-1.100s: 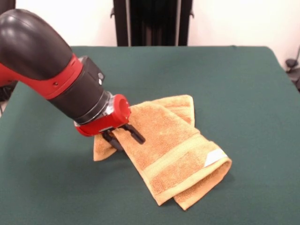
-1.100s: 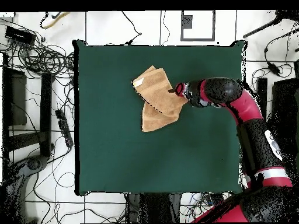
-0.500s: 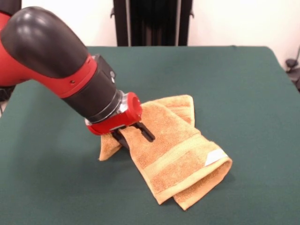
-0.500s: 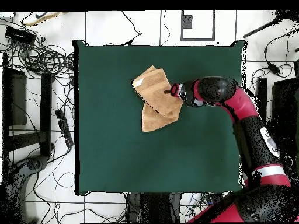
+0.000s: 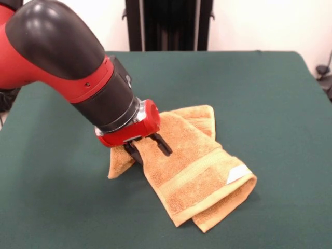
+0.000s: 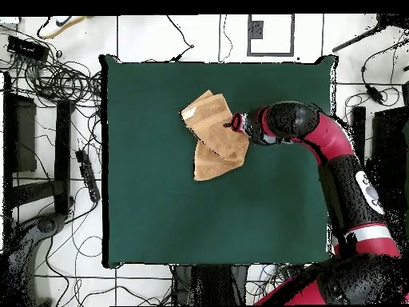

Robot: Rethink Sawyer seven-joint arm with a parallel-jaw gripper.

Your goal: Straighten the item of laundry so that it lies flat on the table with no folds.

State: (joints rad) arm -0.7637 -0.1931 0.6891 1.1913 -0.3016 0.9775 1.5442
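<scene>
gripper: black two-finger gripper (image 5: 148, 149) under a red collar on the red and black arm (image 5: 78, 72), open at the upper left edge of the towel; one finger (image 5: 162, 145) lies on top of the cloth, the other goes under the edge, cloth between them but not pinched
gripper, overhead view: tip (image 6: 237, 124) sits at the towel's right edge
towel: small orange-tan terry-cloth hand towel (image 5: 194, 171), folded over on itself in several layers, lying diagonally near the middle of the table; not flat
towel left corner: a flap (image 5: 119, 163) droops from the edge between the open fingers down to the table, just below the gripper
towel band: lighter woven stripe (image 5: 194, 168) runs across the top layer
towel label: small white label (image 5: 237, 174) near the lower right end, face up
towel far end: a second layer (image 5: 199, 115) sticks out at the upper right behind the top fold
table: large rectangular table covered in dark green cloth (image 5: 270, 93), towel touches only its middle part
towel in overhead view: tan folded shape (image 6: 212, 136) in the upper centre of the green top (image 6: 160, 208)
edges: towel well apart from every table edge in both views
open room: bare green cloth on all sides of the towel; widest stretch in the overhead view is the lower half of the table
floor: cables (image 6: 56, 80) lie beside the table's left side in the overhead view
</scene>
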